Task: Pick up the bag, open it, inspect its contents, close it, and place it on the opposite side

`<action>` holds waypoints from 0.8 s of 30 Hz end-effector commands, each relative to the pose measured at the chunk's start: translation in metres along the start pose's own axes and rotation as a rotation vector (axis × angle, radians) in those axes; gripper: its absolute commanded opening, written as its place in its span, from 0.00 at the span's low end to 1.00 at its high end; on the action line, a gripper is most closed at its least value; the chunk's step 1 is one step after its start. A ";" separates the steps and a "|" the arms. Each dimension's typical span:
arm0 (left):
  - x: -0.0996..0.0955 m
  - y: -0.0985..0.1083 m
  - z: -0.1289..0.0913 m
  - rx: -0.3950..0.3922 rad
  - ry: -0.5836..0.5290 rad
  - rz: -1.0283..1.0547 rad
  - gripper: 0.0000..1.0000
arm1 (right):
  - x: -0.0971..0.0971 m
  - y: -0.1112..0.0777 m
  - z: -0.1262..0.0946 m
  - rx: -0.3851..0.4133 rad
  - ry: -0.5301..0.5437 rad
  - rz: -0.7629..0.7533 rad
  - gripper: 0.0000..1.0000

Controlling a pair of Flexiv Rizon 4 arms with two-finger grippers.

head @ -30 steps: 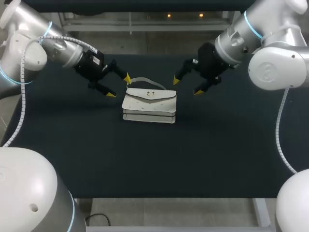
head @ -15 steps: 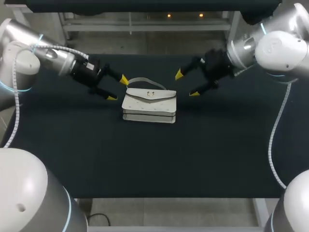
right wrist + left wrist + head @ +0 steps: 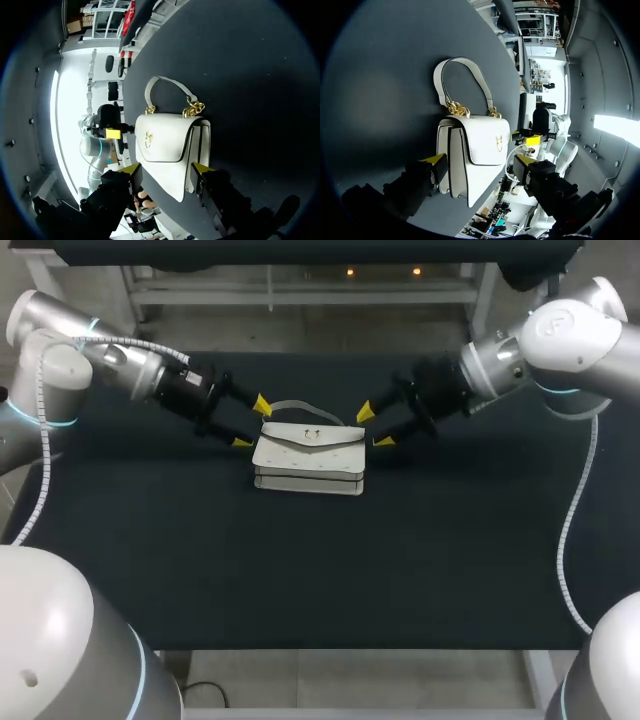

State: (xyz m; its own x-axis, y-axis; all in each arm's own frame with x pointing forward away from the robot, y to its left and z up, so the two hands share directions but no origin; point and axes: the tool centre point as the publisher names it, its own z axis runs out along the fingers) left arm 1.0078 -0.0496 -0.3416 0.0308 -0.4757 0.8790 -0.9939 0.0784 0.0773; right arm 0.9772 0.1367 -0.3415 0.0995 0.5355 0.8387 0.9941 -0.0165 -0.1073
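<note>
A white handbag [image 3: 309, 454] with a gold clasp lies flat on the black table [image 3: 300, 570], its strap handle [image 3: 298, 405] toward the far side. My left gripper [image 3: 252, 424] is at the bag's left end, open, its yellow tips straddling that end. In the left wrist view the bag [image 3: 477, 145] lies between the fingertips [image 3: 436, 162], with a gap on one side. My right gripper [image 3: 374, 427] is at the bag's right end, open and narrower. From the right wrist the bag [image 3: 167, 145] sits between its fingertips [image 3: 201, 169], close to both.
The dark table top stretches bare in front of the bag and to both sides behind the arms. A cable loop hangs from each arm over the table's side parts.
Both grippers have come down and inward to the bag's two ends. Their fingers have narrowed, the right pair more than the left. The bag has not moved.
</note>
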 end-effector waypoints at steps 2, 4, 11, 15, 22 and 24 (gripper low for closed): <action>-0.004 -0.006 0.004 -0.022 0.037 0.008 0.78 | -0.009 -0.001 0.002 -0.003 0.009 0.006 0.62; -0.002 -0.005 0.005 -0.017 0.038 0.012 0.75 | -0.013 -0.001 0.002 -0.005 0.008 0.014 0.70; 0.002 -0.003 0.011 -0.031 0.043 0.031 0.56 | -0.017 0.000 0.008 -0.003 0.028 0.014 0.73; 0.002 -0.004 0.016 -0.039 0.039 0.034 0.55 | -0.015 0.003 0.016 0.014 0.044 0.017 0.64; -0.002 -0.004 0.022 -0.044 0.045 0.022 0.59 | -0.014 0.007 0.024 0.038 0.069 0.024 0.49; -0.003 -0.005 0.023 -0.046 0.048 0.016 0.58 | -0.013 0.007 0.026 0.042 0.072 0.023 0.49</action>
State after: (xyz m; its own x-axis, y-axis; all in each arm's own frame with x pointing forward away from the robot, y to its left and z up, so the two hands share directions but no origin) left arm 1.0063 -0.0671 -0.3504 0.0179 -0.4386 0.8985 -0.9895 0.1213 0.0790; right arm 0.9753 0.1505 -0.3626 0.1270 0.4810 0.8675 0.9901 -0.0096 -0.1397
